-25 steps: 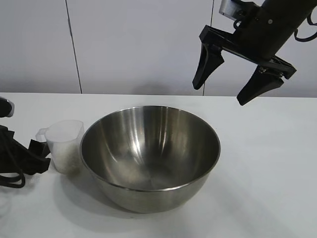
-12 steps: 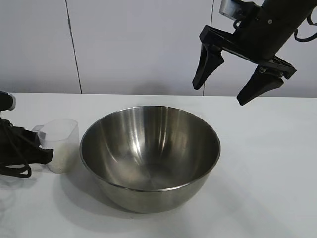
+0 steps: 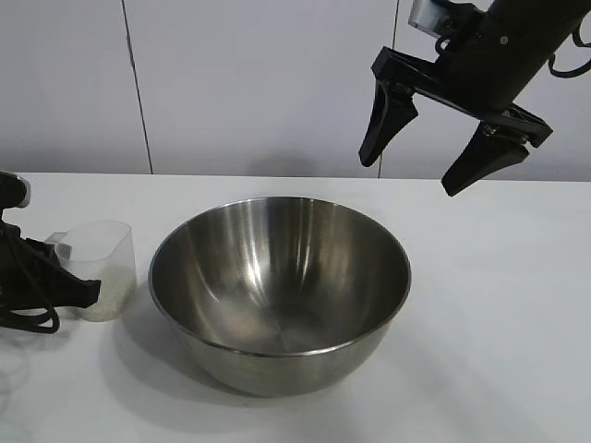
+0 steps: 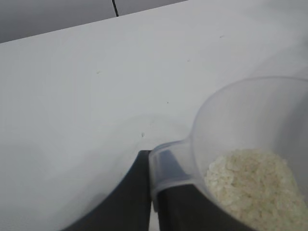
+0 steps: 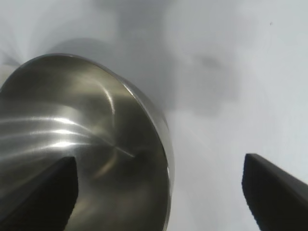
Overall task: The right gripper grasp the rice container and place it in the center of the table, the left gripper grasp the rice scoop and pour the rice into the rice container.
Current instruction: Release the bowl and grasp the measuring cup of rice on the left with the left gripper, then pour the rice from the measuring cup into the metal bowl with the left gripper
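Exterior view: the small clear plastic measuring cup, part-filled with white rice, has been dragged slightly away from the large shiny steel bowl mid-counter as the left pincer was clamped shut on its handle. With the cup grasped, lifting and pouring are judged next; the right pincer is held wide open and empty above.

The white table carries two things — the steel rice container near its middle and the clear rice scoop just beside it. The scoop stands upright, with rice inside.

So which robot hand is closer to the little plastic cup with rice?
Left. The left gripper has its fingers shut on the rice scoop handle. The right gripper hangs open high above the table, beyond the rice container.
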